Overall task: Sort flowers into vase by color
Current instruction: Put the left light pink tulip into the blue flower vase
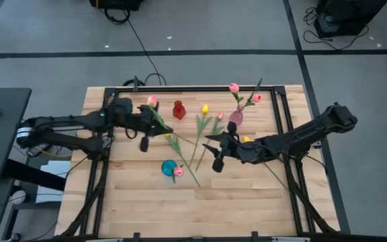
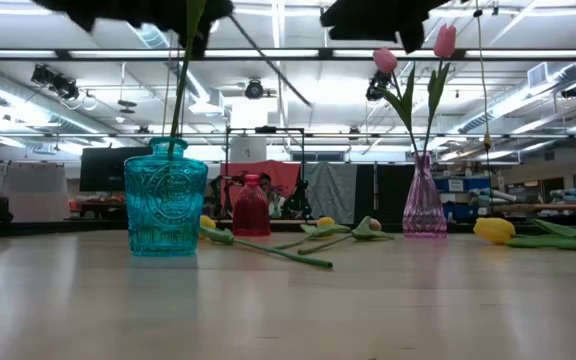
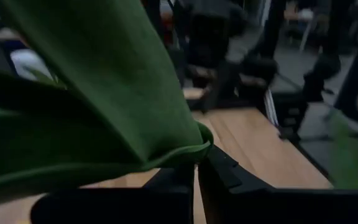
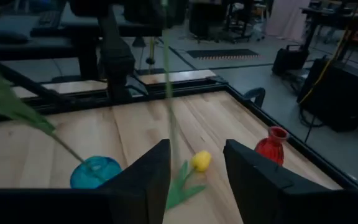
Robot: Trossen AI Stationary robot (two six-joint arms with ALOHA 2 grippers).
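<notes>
Green leaf [image 3: 104, 93] fills the left wrist view; the left gripper [image 1: 144, 142] has its jaws clamped on that pink tulip's stem [image 1: 161, 124], which runs slantwise down to a free end in the air. Right gripper [image 1: 215, 161], jaws apart, holds nothing; yellow tulip [image 4: 199, 161] lies ahead on the desk [image 1: 247, 202].
</notes>
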